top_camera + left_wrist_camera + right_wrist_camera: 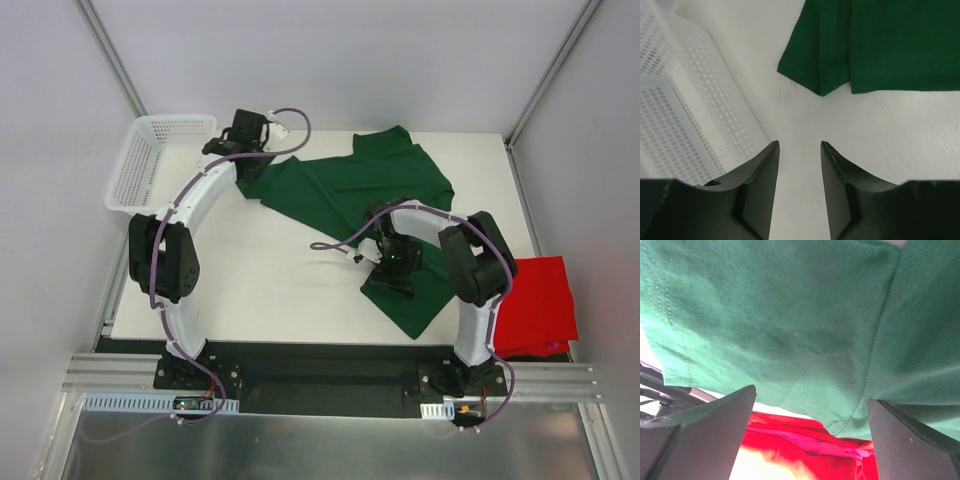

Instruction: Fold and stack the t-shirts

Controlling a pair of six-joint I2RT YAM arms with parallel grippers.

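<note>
The dark green t-shirt lies spread and partly bunched across the middle of the white table. Its sleeve shows just ahead of my left gripper. That gripper hovers at the shirt's far-left corner, jaws apart with only bare table between them. My right gripper is over the shirt's near end, wide open. In the right wrist view a corner of green cloth hangs in front of the right gripper, by the right finger. The red t-shirt lies at the table's right edge and shows beyond the jaws as red cloth.
A white mesh basket stands at the table's far-left corner, close beside my left gripper, and its wall fills the left of that wrist view. Metal frame posts rise at the back corners.
</note>
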